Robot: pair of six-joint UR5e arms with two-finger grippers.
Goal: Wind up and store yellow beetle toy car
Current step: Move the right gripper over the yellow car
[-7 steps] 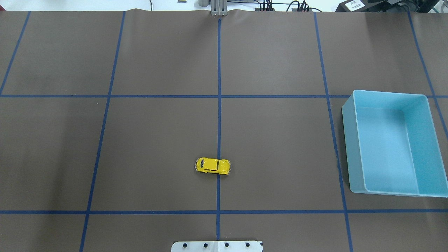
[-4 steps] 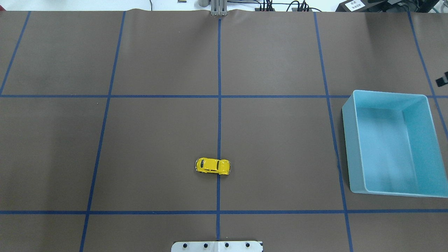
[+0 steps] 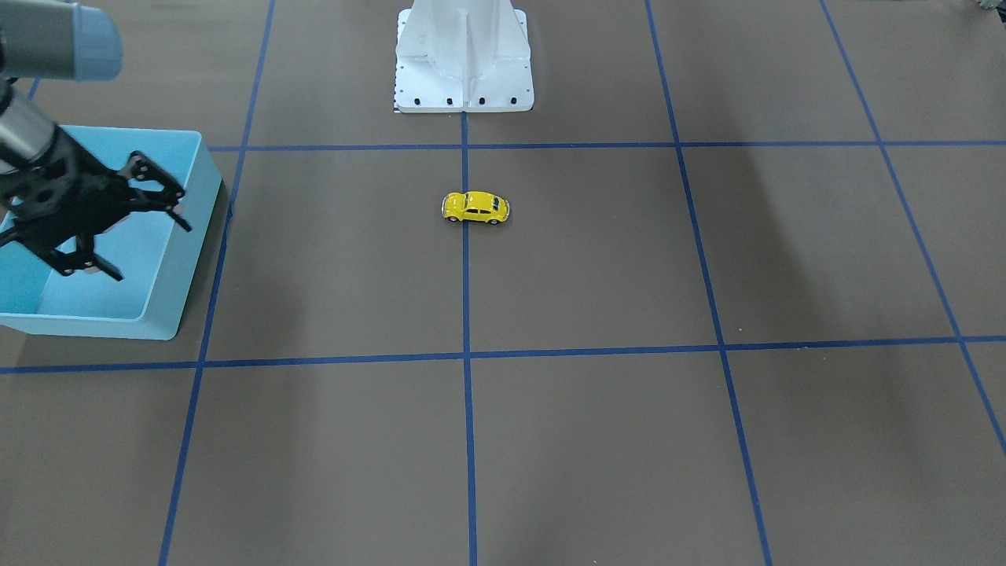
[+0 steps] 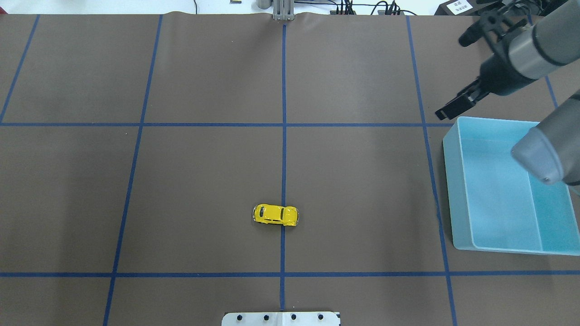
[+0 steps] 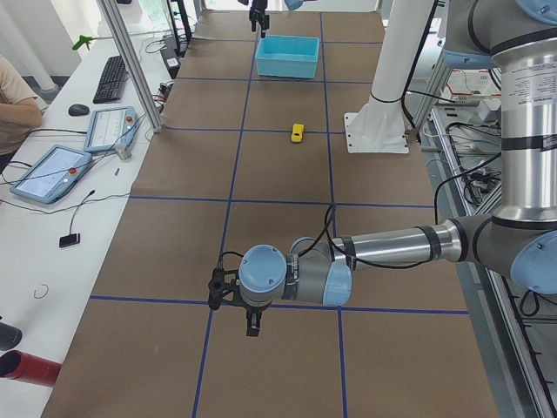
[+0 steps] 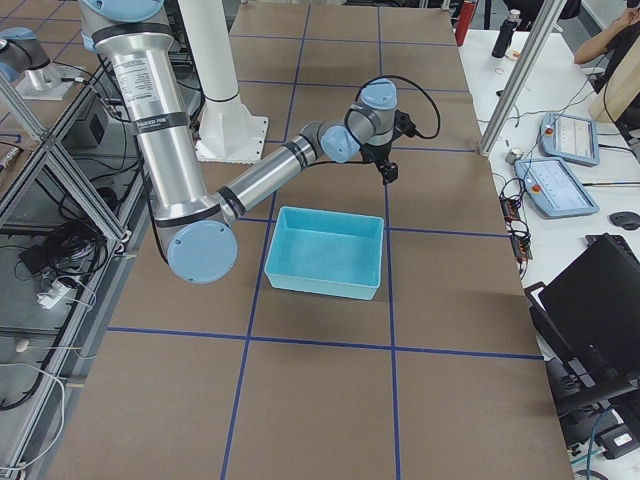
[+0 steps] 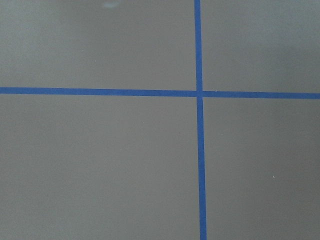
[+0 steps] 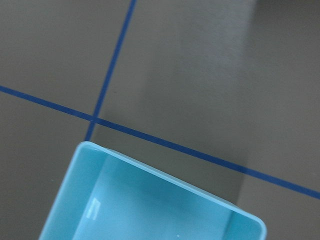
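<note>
The yellow beetle toy car [image 4: 275, 214] stands alone on the brown mat near the middle blue line, also seen in the front view [image 3: 475, 207] and far off in the left view [image 5: 297, 132]. My right gripper [image 4: 451, 78] hovers open and empty over the far corner of the blue bin [image 4: 453, 181], well to the right of the car; the front view shows its fingers spread [image 3: 152, 251]. My left gripper [image 5: 235, 305] shows only in the left side view, low over the mat far from the car, and I cannot tell its state.
The blue bin [image 3: 185, 259] holds nothing and sits at the table's right side [image 6: 325, 250]. The white robot base plate [image 3: 464, 94] stands behind the car. A person sits at a side desk with tablets [image 5: 52, 170].
My right arm has swung into the overhead view at the upper right, above the bin's far corner. The car and bin have not moved.
</note>
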